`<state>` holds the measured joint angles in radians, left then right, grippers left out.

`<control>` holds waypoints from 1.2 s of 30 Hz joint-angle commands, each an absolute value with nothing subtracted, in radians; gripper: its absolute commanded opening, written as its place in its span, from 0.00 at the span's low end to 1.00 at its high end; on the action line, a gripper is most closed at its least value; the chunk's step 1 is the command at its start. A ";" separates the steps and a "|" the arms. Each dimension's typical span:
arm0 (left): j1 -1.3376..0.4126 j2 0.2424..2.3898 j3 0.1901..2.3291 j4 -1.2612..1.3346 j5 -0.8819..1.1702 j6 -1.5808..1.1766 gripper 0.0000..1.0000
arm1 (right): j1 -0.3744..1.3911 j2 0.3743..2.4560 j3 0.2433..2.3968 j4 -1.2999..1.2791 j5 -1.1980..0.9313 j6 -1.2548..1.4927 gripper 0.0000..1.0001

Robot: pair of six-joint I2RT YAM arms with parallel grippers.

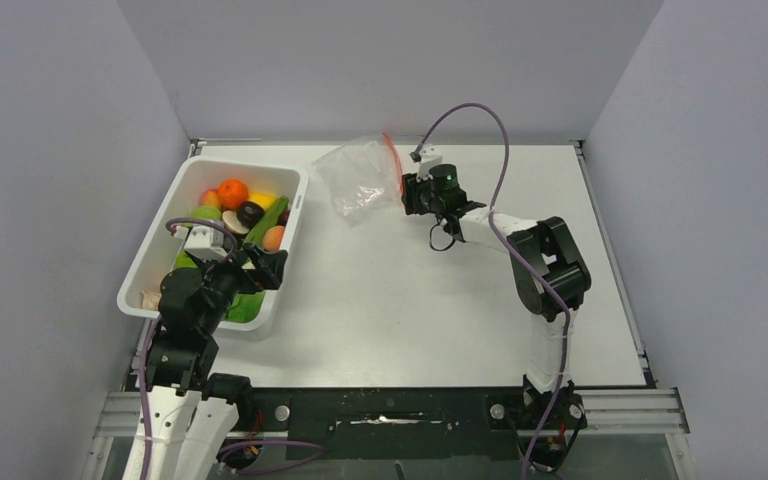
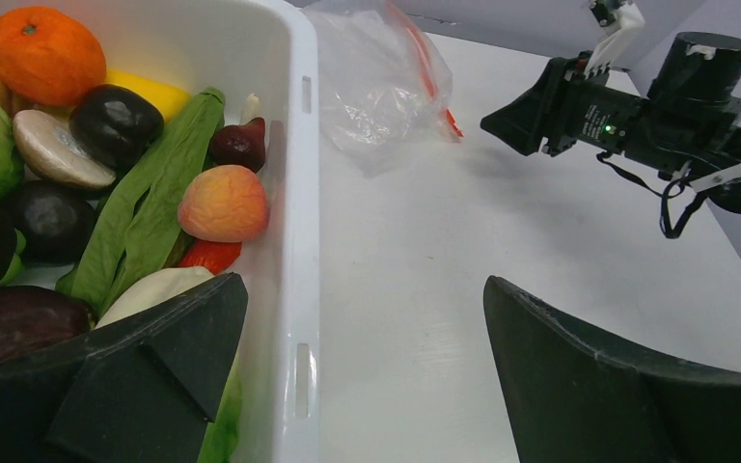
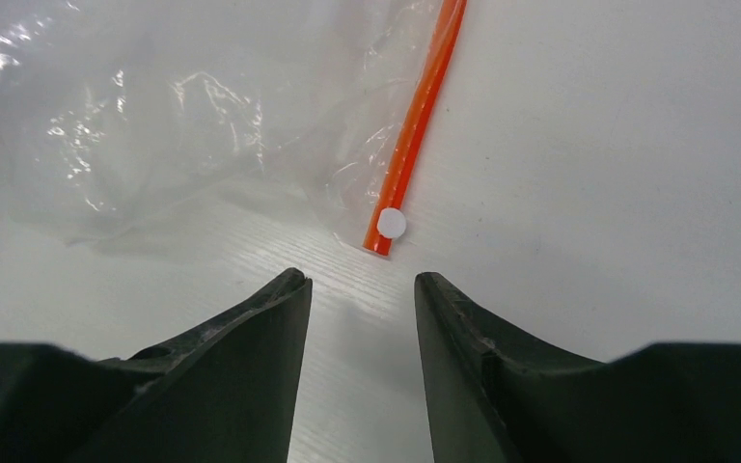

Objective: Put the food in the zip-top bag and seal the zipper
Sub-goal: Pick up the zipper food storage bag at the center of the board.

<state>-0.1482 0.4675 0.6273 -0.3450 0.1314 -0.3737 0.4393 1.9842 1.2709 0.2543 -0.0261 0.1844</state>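
Note:
The clear zip-top bag (image 1: pixel 357 177) lies empty at the back middle of the table, its red-orange zipper (image 1: pixel 392 152) along its right edge. In the right wrist view the bag (image 3: pixel 164 125) is ahead-left and the zipper (image 3: pixel 420 125) ends just beyond my open, empty right gripper (image 3: pixel 362 285). That gripper (image 1: pixel 407 192) sits just right of the bag. The food (image 1: pixel 235 205), an orange (image 2: pixel 45 54), dark plums (image 2: pixel 116 125), a peach (image 2: pixel 223 203) and green lettuce (image 2: pixel 150 207), lies in the white bin (image 1: pixel 295 215). My left gripper (image 1: pixel 248 262) is open and empty, high above the bin's right side (image 2: pixel 294 231).
The white bin stands at the left of the table, close to the left wall. The right arm's elbow (image 1: pixel 550 265) rises over the right half of the table. Grey walls close in the table on three sides.

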 commanded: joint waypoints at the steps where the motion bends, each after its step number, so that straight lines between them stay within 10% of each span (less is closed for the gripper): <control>1: -0.140 0.452 0.624 -0.279 0.129 -0.351 0.95 | 0.434 2.031 1.360 0.281 -0.009 0.008 0.45; 36: -0.135 0.435 0.626 -0.281 0.137 -0.339 0.95 | 0.446 2.278 1.555 0.286 -0.053 -0.219 0.45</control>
<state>-0.1421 0.4438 0.6212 -0.3405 0.1318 -0.3546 0.4404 2.2871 1.5265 0.2455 -0.0399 -0.1802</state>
